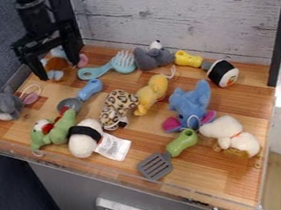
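At the upper left of the wooden surface, my gripper [61, 68] hangs open over a small brown and light-blue plush [56, 63], its fingers apart on either side. Whether they touch it I cannot tell. Right of it lies a turquoise fork-like utensil [106, 68], with a grey plush [153, 55] beyond. A grey dolphin-like plush [1, 105] sits at the left edge. Below the gripper lies a blue-handled grey utensil [89, 89].
Mid-surface are a leopard-print plush [115, 108], a yellow plush [151, 94] and a blue elephant [190, 103]. Nearer the front lie a green plush [54, 131], a white-and-black toy [85, 138], a green-handled spatula [181, 143] and a white plush [229, 134]. A whitewashed board [188, 10] stands behind.
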`<state>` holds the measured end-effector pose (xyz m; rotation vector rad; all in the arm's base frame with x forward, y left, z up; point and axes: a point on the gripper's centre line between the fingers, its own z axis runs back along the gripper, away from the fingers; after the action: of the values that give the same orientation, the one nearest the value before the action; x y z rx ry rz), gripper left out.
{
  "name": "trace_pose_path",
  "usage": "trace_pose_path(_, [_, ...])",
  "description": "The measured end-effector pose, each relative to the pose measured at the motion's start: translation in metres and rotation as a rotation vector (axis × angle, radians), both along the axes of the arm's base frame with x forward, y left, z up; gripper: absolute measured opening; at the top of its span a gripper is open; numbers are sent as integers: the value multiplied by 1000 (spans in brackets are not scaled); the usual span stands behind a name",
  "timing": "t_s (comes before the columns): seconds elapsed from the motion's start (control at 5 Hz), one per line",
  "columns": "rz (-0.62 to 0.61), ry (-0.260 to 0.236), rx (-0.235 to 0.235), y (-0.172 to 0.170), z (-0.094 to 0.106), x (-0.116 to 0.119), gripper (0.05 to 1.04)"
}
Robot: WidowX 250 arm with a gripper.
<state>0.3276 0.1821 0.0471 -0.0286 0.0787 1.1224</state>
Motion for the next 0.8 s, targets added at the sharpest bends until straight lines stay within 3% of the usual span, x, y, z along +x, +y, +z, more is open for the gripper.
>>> trace_pose_path(0.2, [2,0,-6,8,-6,5,999])
trace_pose_path(0.4, [-110,-8,2,10,-4,11,995])
trace_pose_path(0.8, [-479,-8,-17,-11,-10,24,999])
